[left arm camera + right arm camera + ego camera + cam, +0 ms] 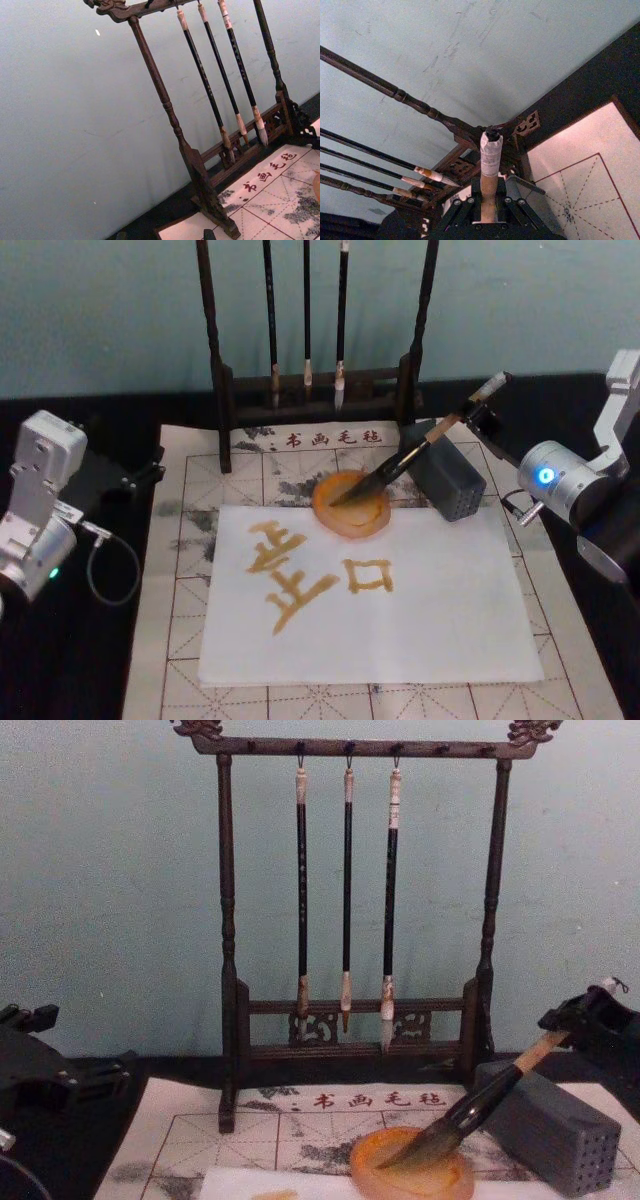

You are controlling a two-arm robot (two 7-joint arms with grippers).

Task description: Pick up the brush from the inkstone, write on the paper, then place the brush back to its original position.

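Black tabletop carries a gridded felt mat (180,640), and on it lies the paper (420,630) with three amber characters (290,575) on it, but this turn's writing is still to come. At the paper's far edge sits the inkstone (345,527), with the brush (420,445) resting its bristles in the dish and slanting up over the grey holed block (455,485); the right gripper (480,416) is clamped on its handle near the end cap, so lifting it, writing and putting it back are left. Left gripper (135,475) sits parked near the table's left edge, and the brush rack (318,390) with three thin brushes (306,310) stands at the mat's far edge, close enough to mind on withdrawal.
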